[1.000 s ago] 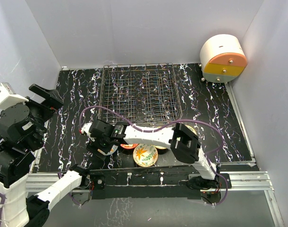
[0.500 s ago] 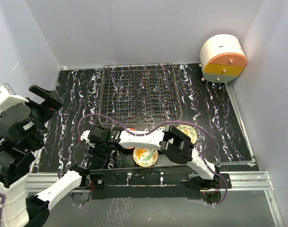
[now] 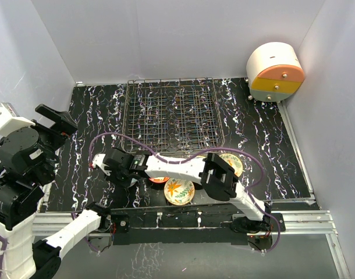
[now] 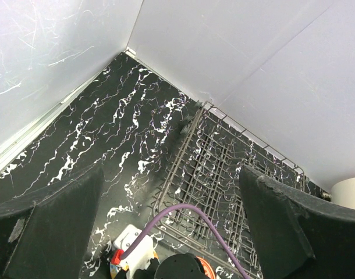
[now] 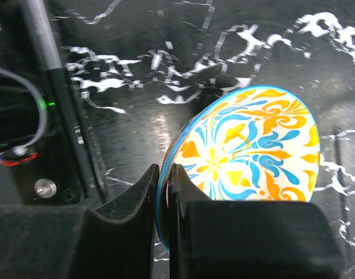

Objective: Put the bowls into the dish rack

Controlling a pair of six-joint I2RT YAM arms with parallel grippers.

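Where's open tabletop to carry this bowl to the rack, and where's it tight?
Free: black marbled tabletop between the left wall and the dark grey wire dish rack; and right of it, before the round white, orange and yellow drawer unit. Tight: the near strip, where the red bowl, orange-green bowl and cream-green bowl crowd the right arm.

readable text: none in any view
drawer unit (image 3: pixel 275 71): plain white, orange and yellow faces, no lettering
dish rack (image 3: pixel 171 116): bare wire, no tag
blue-orange bowl (image 5: pixel 247 151): painted floral pattern only, no letters
left arm housing (image 3: pixel 17 154): no legible brand mark
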